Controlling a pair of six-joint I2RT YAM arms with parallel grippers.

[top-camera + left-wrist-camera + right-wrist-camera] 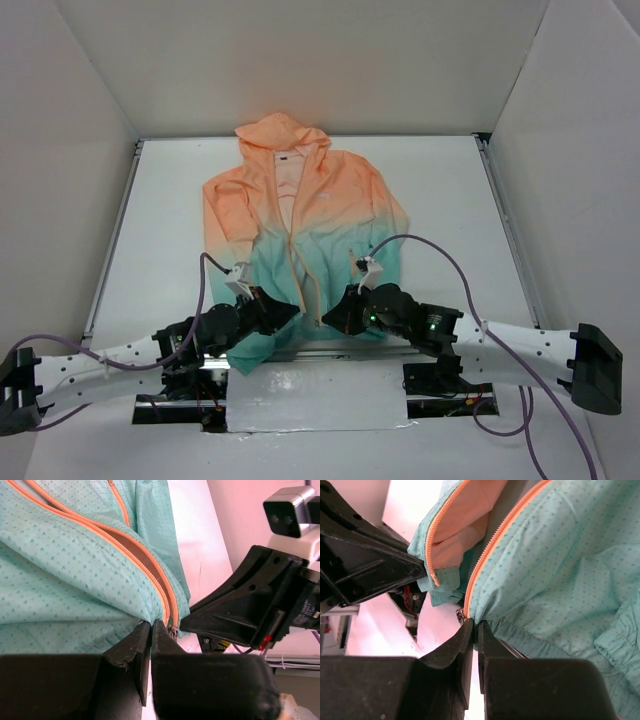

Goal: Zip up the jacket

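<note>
Lying flat on the white tabletop, the thin hooded windbreaker jacket, peach-orange at the hood and shoulders and fading to teal at the hem, has its hood toward the far wall and its hem toward the arm bases. Its orange centre zipper runs down the middle. The two halves are parted at the chest and draw near each other lower down.

Both arms reach in low from the near edge and meet at the middle of the hem, one on each side of the zipper's bottom end. The left fingers are pressed together, with only a thin slit between the black tips, and the teal hem edge is pinched there just beside the zipper tape. The right fingers are likewise closed on the gathered teal hem of the other front panel, right beside its orange teeth.

A small metal zipper piece sits at the bottom of that tape, just beside the right fingertips. The two black fingertip pairs are near each other but apart, and the wrist views show the zipper halves between them not joined.
</note>
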